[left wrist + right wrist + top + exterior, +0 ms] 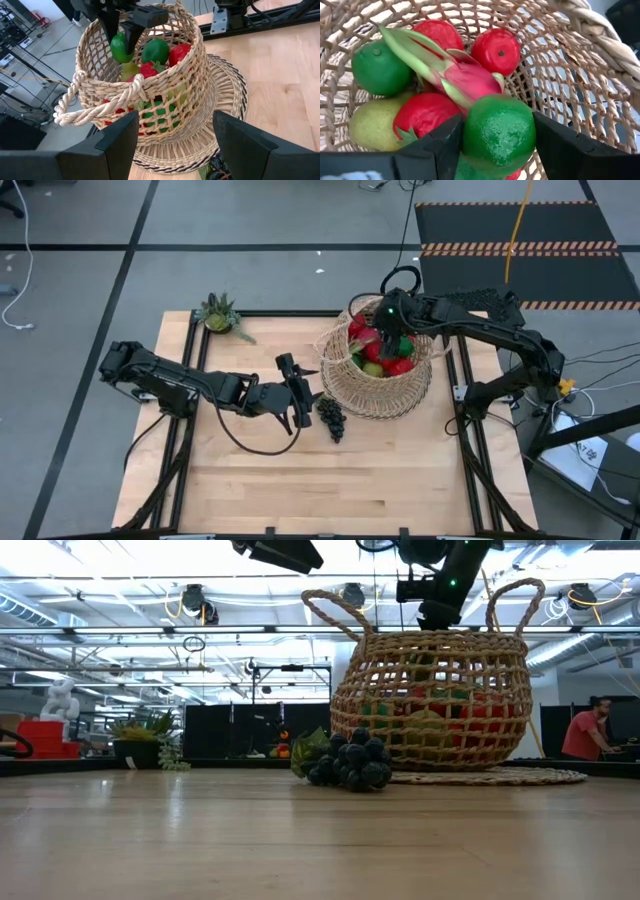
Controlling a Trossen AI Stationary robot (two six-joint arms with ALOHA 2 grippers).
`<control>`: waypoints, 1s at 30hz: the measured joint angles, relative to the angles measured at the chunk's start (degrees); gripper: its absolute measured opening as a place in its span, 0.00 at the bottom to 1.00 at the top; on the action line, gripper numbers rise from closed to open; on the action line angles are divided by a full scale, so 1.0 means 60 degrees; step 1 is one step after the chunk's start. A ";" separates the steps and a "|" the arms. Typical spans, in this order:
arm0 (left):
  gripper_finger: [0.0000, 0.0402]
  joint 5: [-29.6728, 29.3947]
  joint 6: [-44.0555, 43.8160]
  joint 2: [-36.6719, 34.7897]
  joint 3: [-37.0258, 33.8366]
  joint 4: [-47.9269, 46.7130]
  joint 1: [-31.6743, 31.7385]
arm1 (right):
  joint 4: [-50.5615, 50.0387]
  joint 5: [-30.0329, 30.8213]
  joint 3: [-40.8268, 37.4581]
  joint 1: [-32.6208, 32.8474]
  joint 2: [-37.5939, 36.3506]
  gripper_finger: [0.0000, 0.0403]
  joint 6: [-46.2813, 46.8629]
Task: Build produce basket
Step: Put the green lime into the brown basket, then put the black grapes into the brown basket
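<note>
The tan woven basket stands on a round woven mat toward the table's far right and holds several toy fruits: a pink dragon fruit, red apples, a lime, a pear. My right gripper hangs in the basket's mouth, shut on a green lime. Dark purple grapes lie on the table just left of the basket. My left gripper is open, beside the grapes, pointing at the basket. My right gripper pinches the green lime between its two fingers, one on each side of its round body. The fingers come from above, pointing down into the basket. The lime is lifted clear, just above the dragon fruit and the other fruit.
A small spiky green potted plant stands at the table's far left edge. The basket's loop handles rise on either side of my right gripper. Bare wood lies along the table's near half. A person sits far off in the room.
</note>
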 joint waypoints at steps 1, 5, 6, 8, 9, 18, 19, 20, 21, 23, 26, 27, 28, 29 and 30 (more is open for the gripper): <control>0.63 0.0000 0.0000 0.0000 0.0000 -0.0001 0.0000 | -0.0009 -0.0004 -0.0011 0.0003 0.0000 0.54 -0.0056; 0.63 0.0002 -0.0008 -0.0002 0.0000 -0.0002 0.0000 | 0.0076 0.0024 -0.0012 0.0004 0.0000 0.58 -0.0055; 0.63 0.0000 -0.0014 0.0000 0.0000 -0.0004 0.0000 | 0.0128 0.0052 -0.0012 0.0004 0.0000 0.59 -0.0058; 0.63 0.0004 -0.0017 0.0000 0.0000 -0.0004 0.0000 | 0.0179 0.0208 -0.0012 0.0004 0.0000 0.62 -0.0102; 0.63 0.0004 -0.0024 0.0000 0.0000 -0.0004 0.0000 | 0.0186 0.0341 -0.0012 0.0004 -0.0003 0.63 -0.0125; 0.63 0.0004 -0.0027 0.0000 0.0000 -0.0007 0.0000 | 0.0219 0.0787 -0.0016 0.0007 -0.0071 0.67 -0.0148; 0.63 0.0004 -0.0029 0.0000 0.0000 -0.0007 0.0000 | 0.0203 0.0777 -0.0019 0.0007 -0.0110 0.67 -0.0134; 0.63 0.0004 -0.0026 0.0000 0.0000 -0.0012 0.0000 | 0.0184 0.0770 -0.0026 0.0030 -0.0172 0.66 -0.0090; 0.63 0.0004 -0.0029 0.0000 0.0000 -0.0013 0.0000 | 0.0156 0.0769 -0.0027 0.0079 -0.0235 0.66 0.0014; 0.63 0.0004 -0.0032 0.0000 0.0000 -0.0041 -0.0001 | 0.0139 0.0757 -0.0027 0.0211 -0.0440 0.66 0.0283; 0.63 0.0006 -0.0083 0.0000 0.0000 -0.0233 0.0000 | 0.0097 0.0418 -0.0027 0.0553 -0.0873 0.66 0.0707; 0.63 0.0007 -0.0131 0.0000 0.0000 -0.0378 0.0000 | 0.0091 0.0259 -0.0027 0.0682 -0.1062 0.66 0.0862; 0.63 0.0007 -0.0169 0.0000 0.0000 -0.0519 0.0000 | 0.0092 0.0156 -0.0027 0.0843 -0.1259 0.66 0.1029; 0.63 0.0007 -0.0201 -0.0004 0.0000 -0.0670 0.0000 | 0.0092 0.0009 -0.0027 0.1027 -0.1453 0.66 0.1159; 0.63 0.0007 -0.0225 0.0000 0.0000 -0.0825 0.0000 | 0.0086 -0.0019 -0.0027 0.1233 -0.1637 0.66 0.1295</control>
